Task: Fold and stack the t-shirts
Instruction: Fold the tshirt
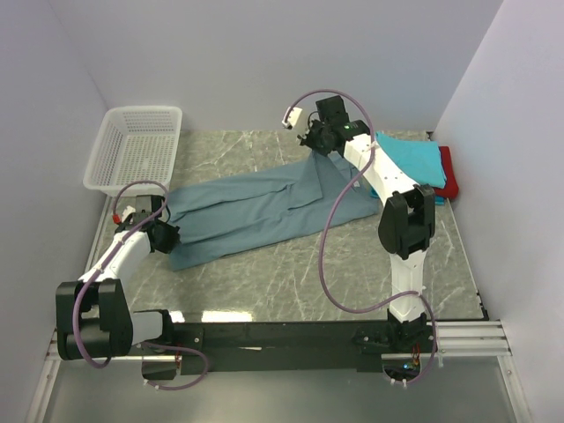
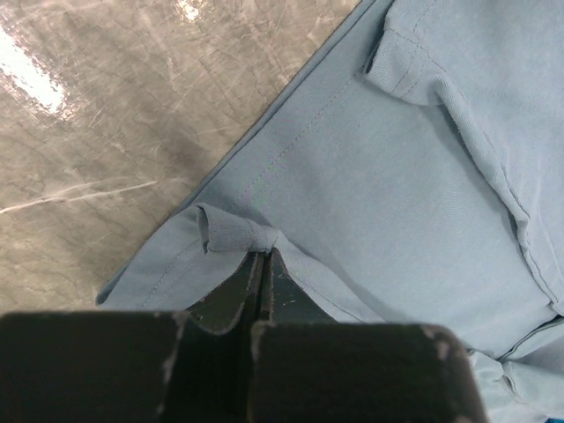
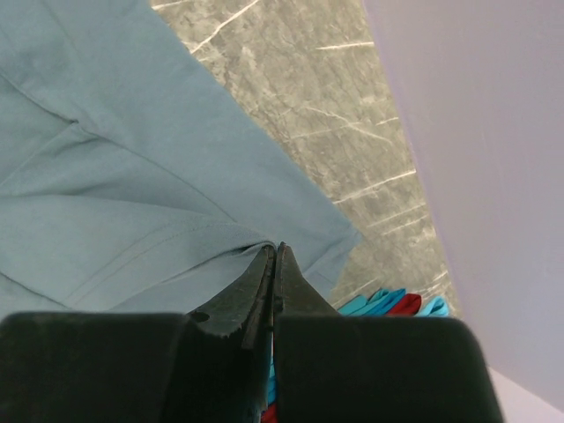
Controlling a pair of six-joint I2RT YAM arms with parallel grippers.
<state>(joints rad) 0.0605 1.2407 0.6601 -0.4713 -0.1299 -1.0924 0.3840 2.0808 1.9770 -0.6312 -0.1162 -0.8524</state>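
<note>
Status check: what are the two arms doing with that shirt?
Left gripper shut on grey-blue shirt hem. Right gripper shut on its far edge. Folded stack at far right; nothing in the way.

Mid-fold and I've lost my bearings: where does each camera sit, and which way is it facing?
Top external: fixed above and behind the arms, looking down at the table; both arms show, bases at bottom.
Left wrist: on the left arm, looking down along the left jaws, shut on a fold of the grey-blue t-shirt.
Right wrist: on the right arm, looking down along the right jaws, shut on the shirt's edge; folded turquoise and red shirts nearby.
Shared: every view shows the grey-blue t-shirt.
</note>
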